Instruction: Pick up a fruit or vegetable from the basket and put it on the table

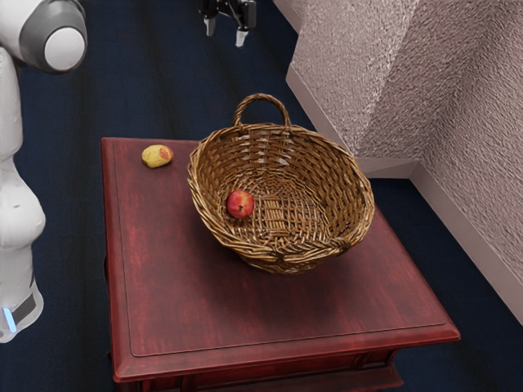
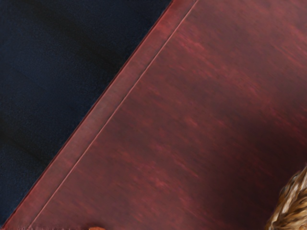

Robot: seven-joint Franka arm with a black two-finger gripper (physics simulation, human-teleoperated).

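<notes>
On the red table (image 1: pixel 261 314), the basket (image 1: pixel 359 192) holds a round, glossy red fruit (image 1: pixel 240 204) with paler flecks, lying on its woven bottom. Farther off, the yellow fruit (image 1: pixel 154 157), lumpy and oblong with a reddish patch, lies on the table beside the basket. Beyond, the gripper (image 1: pixel 226 33) hangs high, fingers down, spread and empty.

No readable text, labels, numbers or signs anywhere.
</notes>
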